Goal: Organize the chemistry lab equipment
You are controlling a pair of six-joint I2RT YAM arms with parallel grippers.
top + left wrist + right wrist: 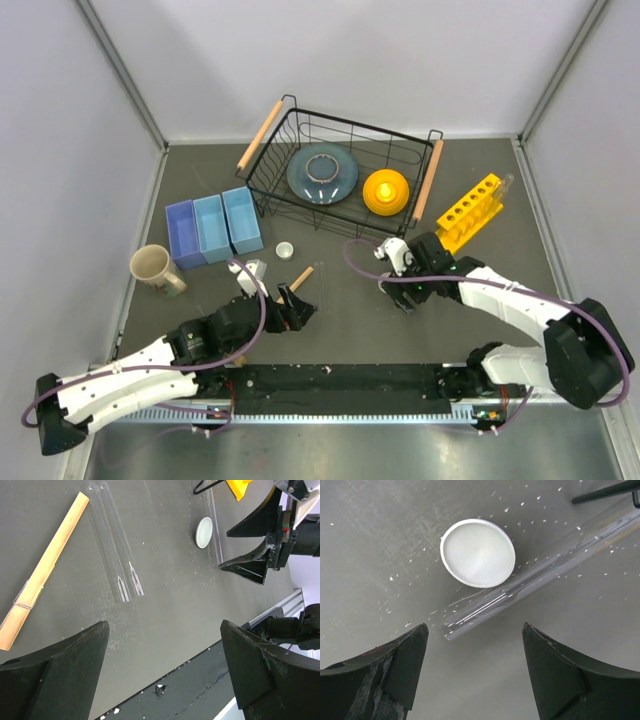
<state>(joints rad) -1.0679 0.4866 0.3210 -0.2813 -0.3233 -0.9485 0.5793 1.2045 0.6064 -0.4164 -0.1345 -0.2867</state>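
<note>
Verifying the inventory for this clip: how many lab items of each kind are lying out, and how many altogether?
Yellow rack: 1
Clear tubes: 3 in view, two side by side and one by itself
White round pieces: 2
Wooden stick: 1
Total: 7

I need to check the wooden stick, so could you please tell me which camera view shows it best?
The left wrist view: the wooden stick lies flat at upper left, large and sharp, beside two clear tubes. The top external view shows it small, by the left gripper. The right wrist view misses it.
</note>
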